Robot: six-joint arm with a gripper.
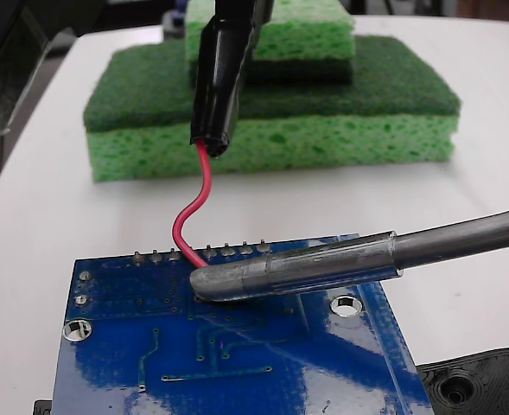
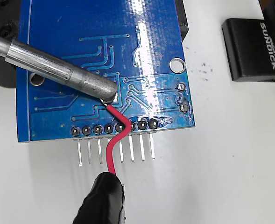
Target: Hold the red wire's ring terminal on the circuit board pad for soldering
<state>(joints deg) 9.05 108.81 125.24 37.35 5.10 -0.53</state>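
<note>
Hold step: ring terminal (image 2: 110,100) sits on the pad (image 2: 113,98) of circuit board (image 2: 81,28), ahead of the fingers (grip state can't tell), under grey rod (image 2: 58,70); next just keep red wire (image 2: 113,140) steady.

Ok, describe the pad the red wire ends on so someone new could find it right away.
Start at the blue circuit board in the wrist view and find its row of solder pins along the lower edge. Just above them, the red wire ends under the grey metal rod tip at the pad. It is small, square and silver, unlike the round mounting holes.
</note>
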